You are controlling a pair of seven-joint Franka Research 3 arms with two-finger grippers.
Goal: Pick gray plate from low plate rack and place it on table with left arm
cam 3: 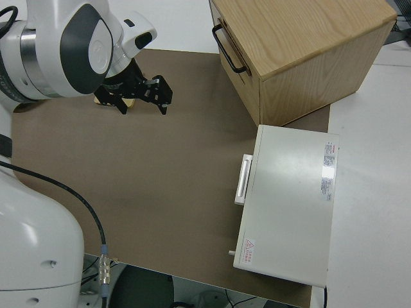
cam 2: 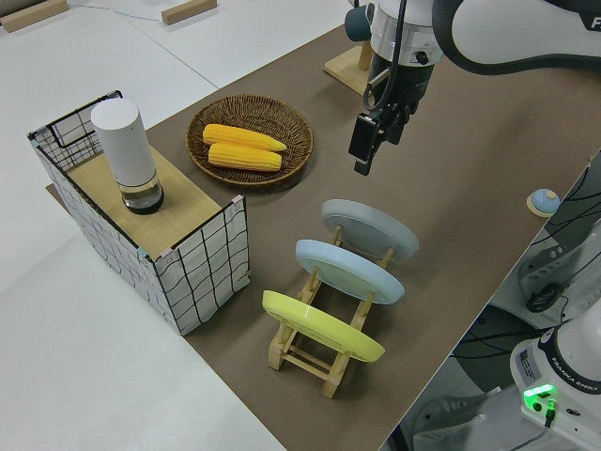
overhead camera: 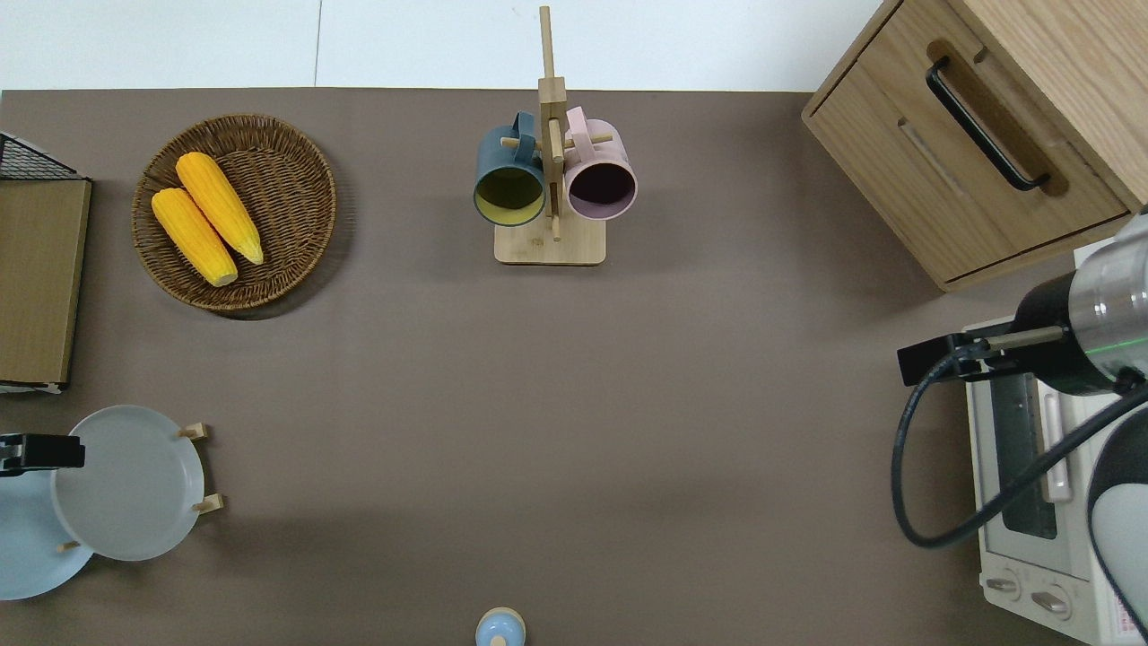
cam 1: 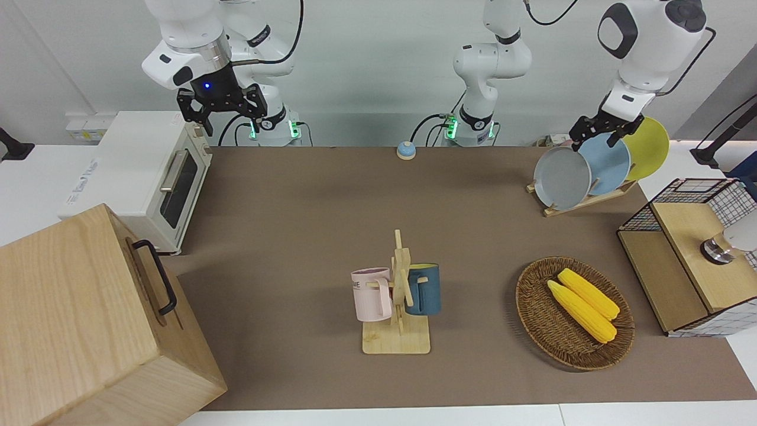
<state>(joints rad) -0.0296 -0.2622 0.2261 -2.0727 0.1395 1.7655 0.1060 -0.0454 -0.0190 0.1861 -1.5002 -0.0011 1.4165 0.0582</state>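
Note:
The gray plate (cam 1: 562, 177) (overhead camera: 130, 484) (cam 2: 369, 230) stands tilted in the low plate rack (cam 1: 582, 203) (overhead camera: 208, 504) (cam 2: 310, 357), in the slot farthest from the left arm's end of the table (cam 1: 295, 195). A sky-blue plate (cam 1: 609, 163) (cam 2: 349, 271) and a yellow plate (cam 1: 647, 148) (cam 2: 322, 326) stand in the slots beside it. My left gripper (cam 1: 594, 135) (cam 2: 366, 150) hangs open in the air, over the gray plate's upper rim where it meets the sky-blue plate, holding nothing. Only one finger (overhead camera: 40, 451) shows at the overhead view's edge. The right arm is parked, its gripper (cam 1: 222, 115) (cam 3: 138, 96) open.
A wicker basket (cam 1: 532, 307) with two corn cobs and a wire shelf box (cam 1: 686, 260) carrying a white cylinder lie farther from the robots than the rack. A mug stand (cam 1: 397, 337) with two mugs stands mid-table. A toaster oven (cam 1: 154, 177), a wooden cabinet (cam 1: 77, 319) and a small bell (cam 1: 406, 150) are also here.

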